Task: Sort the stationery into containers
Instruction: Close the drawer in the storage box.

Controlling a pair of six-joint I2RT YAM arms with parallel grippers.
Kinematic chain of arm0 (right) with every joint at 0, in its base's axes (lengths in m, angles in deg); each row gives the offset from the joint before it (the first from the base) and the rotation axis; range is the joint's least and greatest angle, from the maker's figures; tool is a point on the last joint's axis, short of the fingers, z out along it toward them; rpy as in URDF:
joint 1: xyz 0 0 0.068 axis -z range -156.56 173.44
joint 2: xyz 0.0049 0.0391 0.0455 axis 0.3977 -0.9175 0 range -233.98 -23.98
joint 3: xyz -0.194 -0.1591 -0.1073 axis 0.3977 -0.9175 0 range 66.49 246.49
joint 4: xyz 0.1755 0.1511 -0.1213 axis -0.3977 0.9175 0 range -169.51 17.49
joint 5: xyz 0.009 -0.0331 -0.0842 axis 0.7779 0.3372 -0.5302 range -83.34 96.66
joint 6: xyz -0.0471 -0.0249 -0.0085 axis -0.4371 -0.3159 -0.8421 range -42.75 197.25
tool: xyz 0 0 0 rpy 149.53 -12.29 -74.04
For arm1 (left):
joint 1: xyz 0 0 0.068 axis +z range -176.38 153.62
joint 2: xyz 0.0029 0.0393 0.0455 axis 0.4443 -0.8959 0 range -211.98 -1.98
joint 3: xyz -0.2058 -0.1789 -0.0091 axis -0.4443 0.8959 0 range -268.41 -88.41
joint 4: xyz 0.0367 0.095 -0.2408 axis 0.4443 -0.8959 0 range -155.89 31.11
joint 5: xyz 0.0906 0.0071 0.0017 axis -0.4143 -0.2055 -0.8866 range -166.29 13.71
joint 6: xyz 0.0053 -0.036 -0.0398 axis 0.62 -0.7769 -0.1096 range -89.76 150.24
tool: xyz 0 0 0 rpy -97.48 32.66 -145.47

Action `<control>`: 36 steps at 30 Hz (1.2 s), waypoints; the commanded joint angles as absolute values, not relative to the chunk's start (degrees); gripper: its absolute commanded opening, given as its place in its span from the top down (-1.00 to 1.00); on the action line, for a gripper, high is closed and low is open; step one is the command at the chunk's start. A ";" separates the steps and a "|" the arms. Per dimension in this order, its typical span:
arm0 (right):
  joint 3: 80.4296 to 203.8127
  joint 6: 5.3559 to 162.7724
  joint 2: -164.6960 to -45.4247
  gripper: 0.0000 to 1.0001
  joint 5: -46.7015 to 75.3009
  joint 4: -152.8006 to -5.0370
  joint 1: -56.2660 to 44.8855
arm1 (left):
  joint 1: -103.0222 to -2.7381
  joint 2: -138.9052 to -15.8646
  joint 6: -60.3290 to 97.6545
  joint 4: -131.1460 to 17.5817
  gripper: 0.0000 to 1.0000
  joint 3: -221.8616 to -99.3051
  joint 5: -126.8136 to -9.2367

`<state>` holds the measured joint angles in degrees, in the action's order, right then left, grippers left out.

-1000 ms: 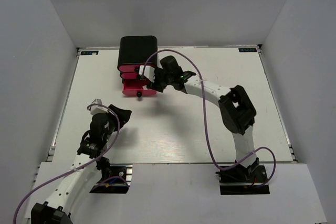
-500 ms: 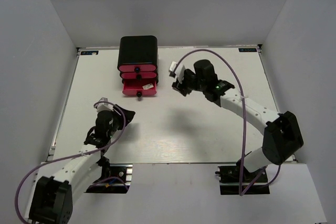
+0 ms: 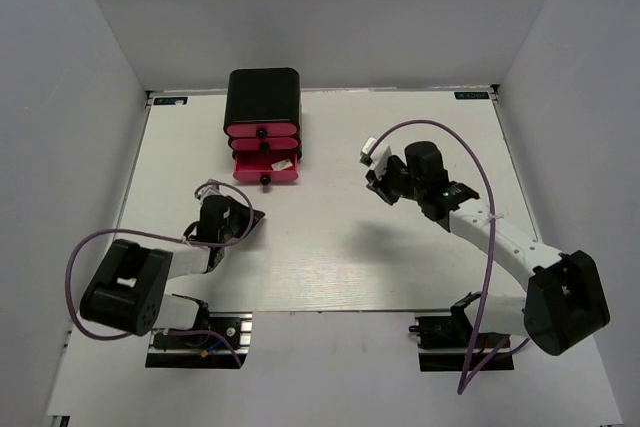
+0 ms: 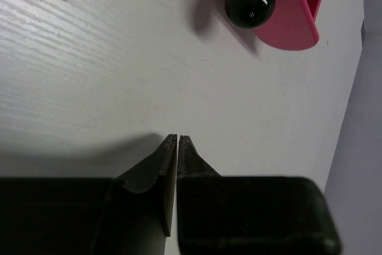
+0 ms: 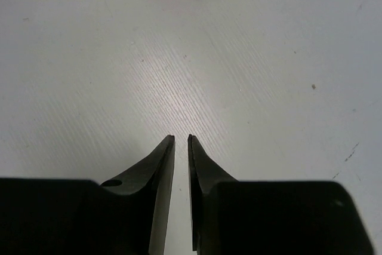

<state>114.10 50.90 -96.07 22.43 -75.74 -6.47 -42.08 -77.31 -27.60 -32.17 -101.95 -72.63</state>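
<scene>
The black box with its pink drawers blocks the far left of the tabletop. Its bottom drawer juts out toward the left tool. Open tabletop lies between that tool and the right tool. Walls hem three sides.

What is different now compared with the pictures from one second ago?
The right tool drew back from the drawer box, rightward and toward its base. The left arm folded lower, the left tool edging right. The left tool is shut on nothing; the right tool is slightly open and empty. The box and its pulled-out bottom drawer stayed put.
</scene>
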 commanded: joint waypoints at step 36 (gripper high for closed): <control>108.50 52.82 -91.92 0.56 25.11 -81.10 0.67 | -41.76 -108.41 -43.41 -36.29 0.65 -137.10 -82.44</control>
